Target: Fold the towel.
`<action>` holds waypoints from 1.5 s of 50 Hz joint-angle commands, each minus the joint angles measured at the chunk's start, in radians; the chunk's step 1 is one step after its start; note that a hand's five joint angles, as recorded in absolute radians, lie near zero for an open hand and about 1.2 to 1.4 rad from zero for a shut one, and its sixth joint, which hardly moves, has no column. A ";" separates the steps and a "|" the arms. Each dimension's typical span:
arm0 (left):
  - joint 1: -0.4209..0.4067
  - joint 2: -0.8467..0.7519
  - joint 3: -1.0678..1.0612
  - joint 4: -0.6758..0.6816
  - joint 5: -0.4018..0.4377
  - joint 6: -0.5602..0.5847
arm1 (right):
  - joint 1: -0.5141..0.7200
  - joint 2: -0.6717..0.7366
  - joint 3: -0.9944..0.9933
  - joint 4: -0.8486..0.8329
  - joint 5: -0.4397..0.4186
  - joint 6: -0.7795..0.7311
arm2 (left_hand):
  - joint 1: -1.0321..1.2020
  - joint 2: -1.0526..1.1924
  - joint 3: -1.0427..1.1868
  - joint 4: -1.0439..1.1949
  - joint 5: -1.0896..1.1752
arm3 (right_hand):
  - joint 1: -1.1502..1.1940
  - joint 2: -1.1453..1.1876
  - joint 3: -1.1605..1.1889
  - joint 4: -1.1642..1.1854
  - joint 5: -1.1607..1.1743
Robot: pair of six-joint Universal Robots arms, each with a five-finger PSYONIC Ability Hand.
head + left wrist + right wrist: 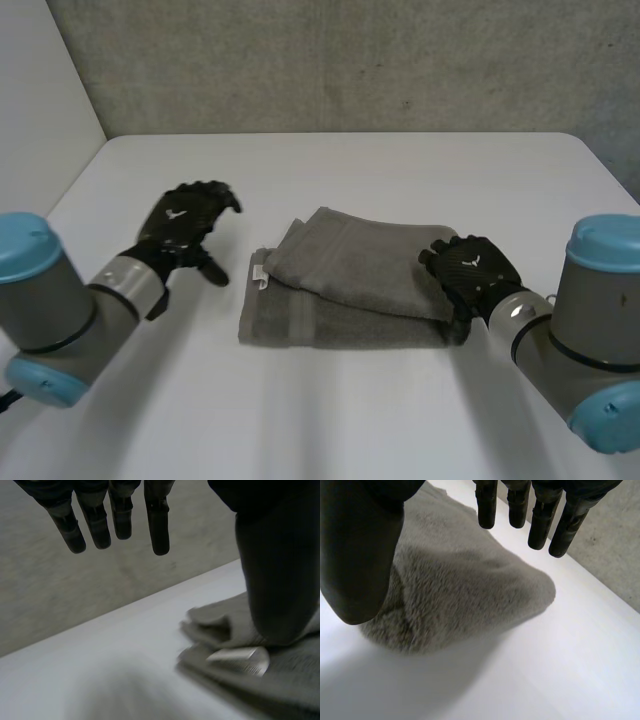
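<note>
Left arm (pixel 45 300): nearest, at the table's near left, grey joint with light-blue cap, reaching away over the table
Right arm (pixel 590 320): nearest, at the near right, same build, angled inward toward the towel
Left hand (pixel 185 225): black, raised above the bare table left of the towel and apart from it; released, fingers (pixel 157 525) straight and spread, thumb (pixel 277 570) standing off from them, nothing held
Right hand (pixel 472 268): black, over the towel's right end; released, its fingers (pixel 540 525) straight and side by side, thumb (pixel 360 555) well off to one side, no cloth pinched between them; whether the palm touches the cloth cannot be told
Towel (pixel 350 280): grey terry, lying near the middle of the table between the two hands; folded, an upper layer lying askew over a longer lower layer; its right end bulges under the right hand's palm
Label (pixel 261 276): small, white, at the towel's left edge, on the side nearest the left hand
Table (pixel 350 170): white, flat, rounded far corners
Wall (pixel 350 60): grey, rough, behind the table's far edge
</note>
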 commanded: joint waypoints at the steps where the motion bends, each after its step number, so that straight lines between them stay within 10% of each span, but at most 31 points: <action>1: -0.075 -0.110 0.121 0.013 0.052 0.001 | -0.006 -0.003 0.062 -0.046 0.002 -0.005 | 0.074 0.074 0.072 0.072 0.075 | -0.050 -0.071 -0.070 -0.085 -0.060; 22: -0.181 -0.384 0.395 -0.051 0.041 0.133 | -0.034 -0.026 0.107 -0.089 0.002 -0.010 | 0.359 0.359 0.356 0.356 0.360 | -0.050 -0.071 -0.070 -0.085 -0.060; 62: -0.177 -0.368 0.386 -0.130 -0.023 0.211 | -0.045 -0.029 0.105 -0.091 0.004 -0.017 | 0.291 0.291 0.289 0.289 0.292 | -0.050 -0.071 -0.070 -0.085 -0.060; 75: -0.178 -0.392 0.421 -0.133 -0.061 0.213 | -0.046 -0.030 0.110 -0.094 0.004 -0.017 | 1.019 1.020 1.017 1.017 1.020 | -0.050 -0.071 -0.070 -0.085 -0.060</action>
